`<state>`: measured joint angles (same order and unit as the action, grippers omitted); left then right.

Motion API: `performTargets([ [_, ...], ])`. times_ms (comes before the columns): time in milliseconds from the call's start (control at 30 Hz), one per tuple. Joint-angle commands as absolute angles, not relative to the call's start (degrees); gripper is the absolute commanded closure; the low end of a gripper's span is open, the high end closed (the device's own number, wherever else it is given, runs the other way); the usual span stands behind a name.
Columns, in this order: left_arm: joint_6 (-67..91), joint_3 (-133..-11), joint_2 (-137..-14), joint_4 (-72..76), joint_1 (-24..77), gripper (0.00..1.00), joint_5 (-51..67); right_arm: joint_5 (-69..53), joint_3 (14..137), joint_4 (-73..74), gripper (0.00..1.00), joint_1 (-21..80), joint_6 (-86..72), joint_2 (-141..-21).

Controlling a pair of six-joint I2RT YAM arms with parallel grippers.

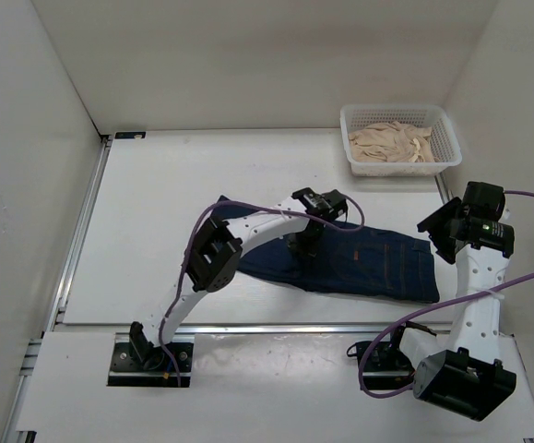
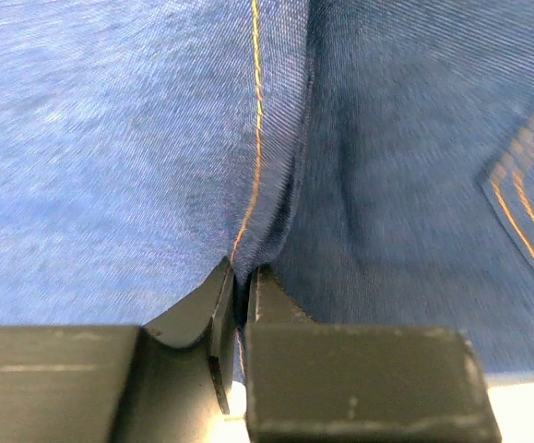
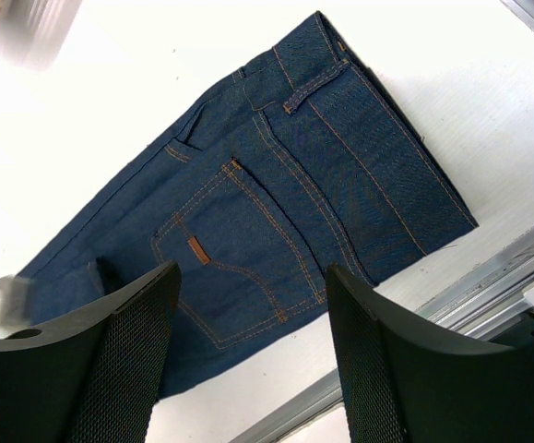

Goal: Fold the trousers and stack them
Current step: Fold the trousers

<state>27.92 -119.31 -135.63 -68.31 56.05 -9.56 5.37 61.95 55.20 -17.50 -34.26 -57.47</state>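
Note:
The dark navy jeans (image 1: 368, 263) lie folded on the white table, waistband end toward the right. My left gripper (image 1: 305, 242) is down on their middle; in the left wrist view it (image 2: 241, 281) is shut on a raised pinch of denim (image 2: 276, 198) with an orange seam. My right gripper (image 1: 446, 235) hovers open and empty above the jeans' right end. In the right wrist view its fingers (image 3: 124, 360) frame the back pocket (image 3: 234, 254) with its small tan patch and the waistband.
A white basket (image 1: 447, 155) holding beige cloth (image 1: 394, 145) stands at the back right. A metal rail (image 1: 276, 327) runs along the table's near edge, and another along the left side (image 1: 82, 221). White walls enclose the table.

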Motion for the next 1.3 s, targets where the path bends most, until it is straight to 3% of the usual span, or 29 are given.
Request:
performTargets([
  [0,27.9,-120.6,-124.4,-68.9,54.8,0.89,-7.7,4.7,62.3,54.1,0.31,-17.2,-33.3,-57.4],
  [267,29.7,-120.6,-120.7,-65.2,53.7,0.89,-3.2,4.7,62.3,54.1,0.31,-17.2,-33.3,-57.4],
  [433,30.8,-121.3,-125.7,-63.7,53.7,0.89,1.4,4.7,62.3,54.1,0.31,-17.2,-33.3,-57.4],
  [467,31.3,-121.8,-126.4,-63.7,53.7,0.78,1.4,4.7,62.3,54.1,0.31,-17.2,-33.3,-56.9],
  [500,32.2,-121.8,-127.1,-63.7,53.7,0.58,1.4,4.7,62.3,54.1,0.31,-17.2,-33.3,-56.9],
  [533,32.7,-121.8,-127.6,-63.7,53.7,0.12,1.4,4.7,62.3,54.1,0.31,-17.2,-33.3,-56.9],
  [567,32.7,-121.8,-128.2,-64.3,53.7,0.00,1.4,4.7,62.3,54.1,0.31,-17.2,-33.3,-56.9],
  [733,34.2,-119.2,-121.1,-65.0,50.5,0.00,-3.1,4.7,62.3,54.1,0.31,-17.2,-33.3,-56.9],
  [867,32.5,-110.6,-110.4,-65.0,42.7,0.18,-5.2,4.0,61.8,54.1,0.31,-17.2,-33.3,-56.9],
  [900,31.7,-108.0,-108.2,-63.6,40.9,0.31,-5.2,3.5,61.8,54.1,0.31,-17.2,-33.3,-56.9],
  [1100,25.4,-90.7,-100.3,-59.4,27.0,0.67,-5.8,3.0,60.6,54.1,0.31,-16.7,-33.3,-56.3],
  [1267,23.6,-85.9,-100.5,-54.5,21.5,0.76,-0.5,2.4,60.6,54.1,0.31,-16.7,-33.3,-56.3],
])
